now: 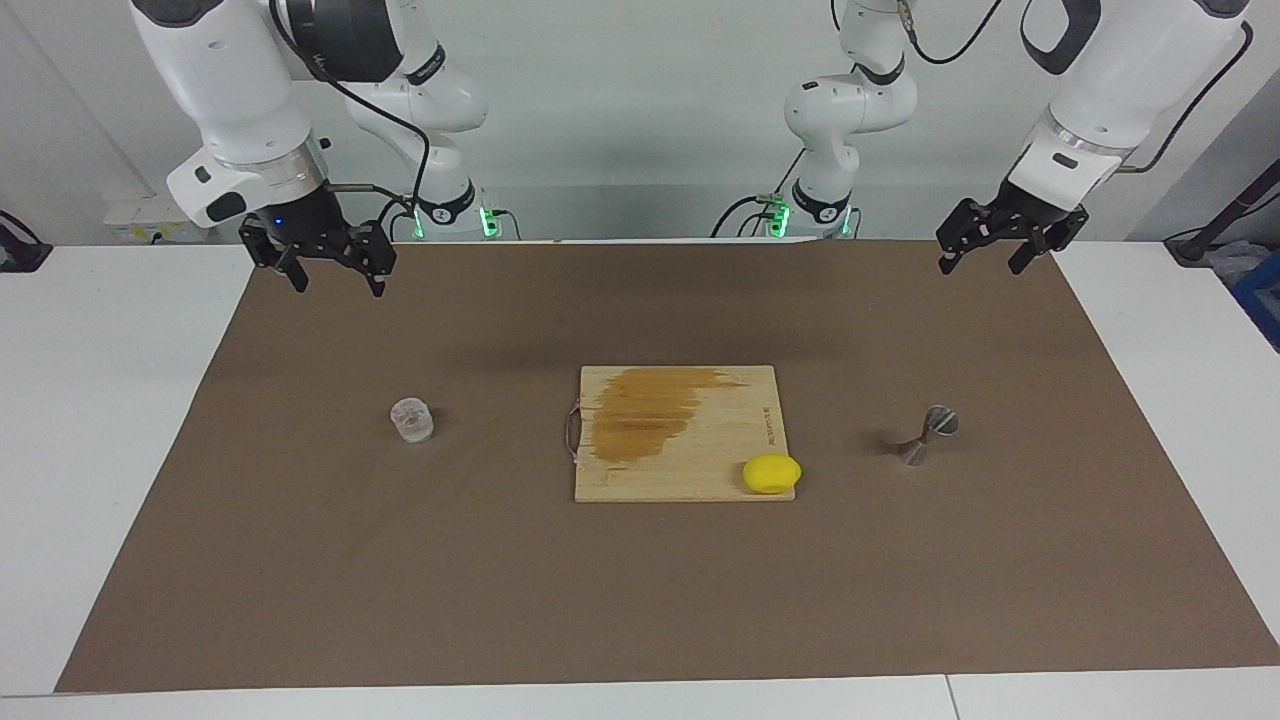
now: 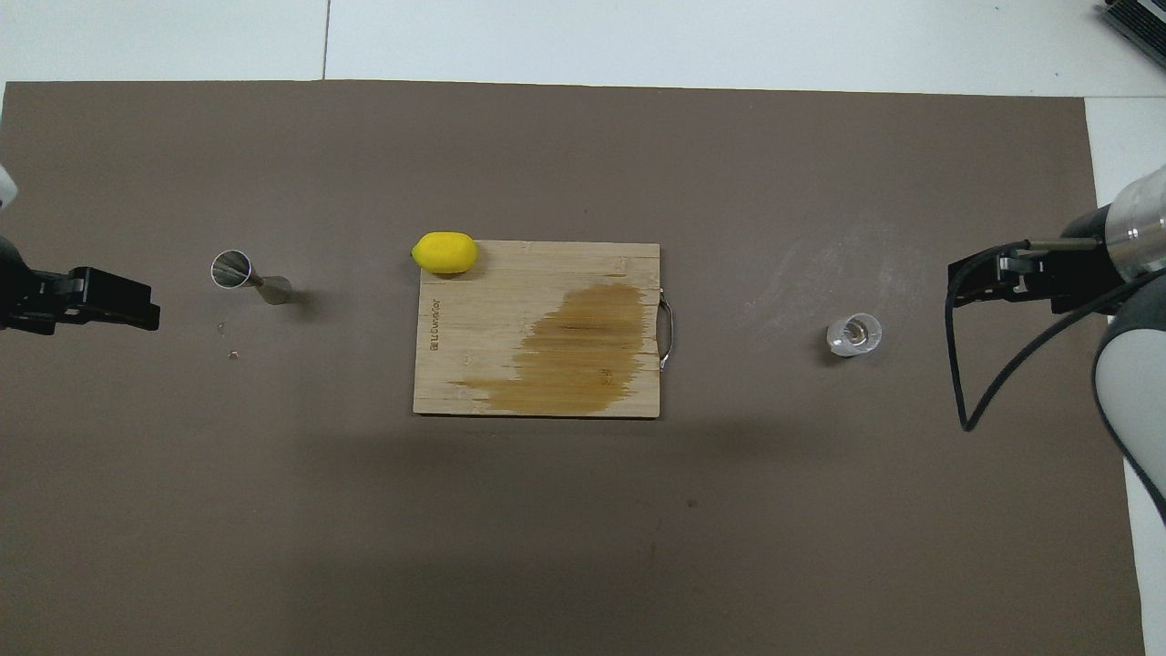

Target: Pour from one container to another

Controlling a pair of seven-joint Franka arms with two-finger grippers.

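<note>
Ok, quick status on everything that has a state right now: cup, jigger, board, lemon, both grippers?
glass cup: upright on the mat, not held.
jigger: on the mat, upright, not held.
cutting board: flat, with a brown wet-looking stain.
lemon: whole, on the board's corner.
left gripper: open, empty, raised.
right gripper: open, empty, raised.

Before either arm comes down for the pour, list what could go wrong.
1. The glass cup and the steel jigger stand at opposite ends of the mat, the cutting board between them, so carrying the cup across risks spilling.
2. The jigger has a narrow waist and small mouth; a nudge could tip it, and the pour may miss.
3. The lemon sits at the board's corner and could roll if bumped.
</note>
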